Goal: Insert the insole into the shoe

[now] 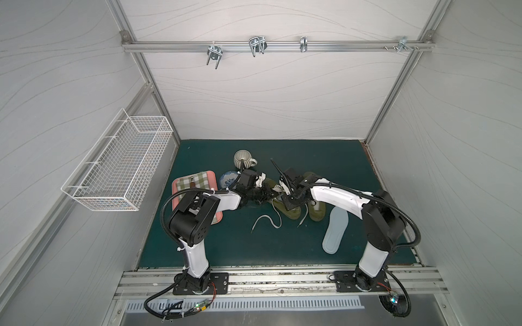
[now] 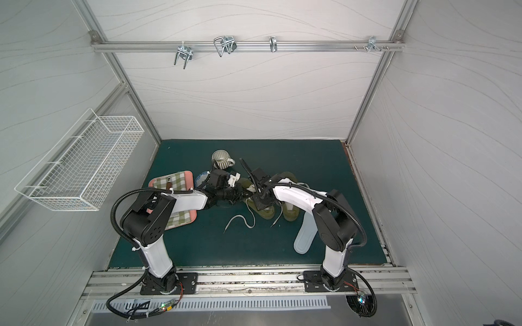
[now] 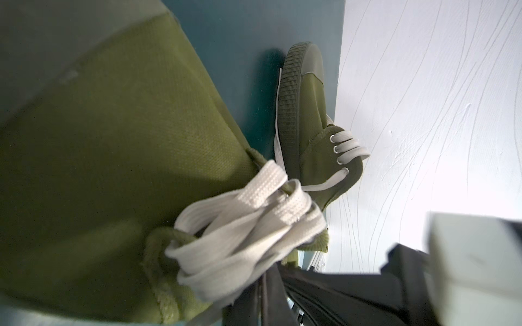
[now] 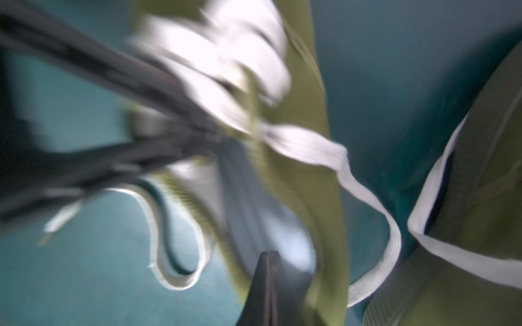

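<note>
Insole (image 1: 336, 228) lies beside the shoes (image 1: 317, 215), loose laces (image 1: 264, 218) sprawled nearby.

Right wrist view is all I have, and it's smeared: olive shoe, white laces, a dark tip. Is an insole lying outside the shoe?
Observer: Yes. In both top views a pale insole lies flat on the green mat beside the right arm.
Operator: Which shoe is being worked?
Observer: Both arms meet over the shoe farther from the insole; the other shoe lies between.
Operator: And the left gripper?
Observer: The left wrist view shows it closed at the bunched laces; pinching them or not, I can't tell.
</note>
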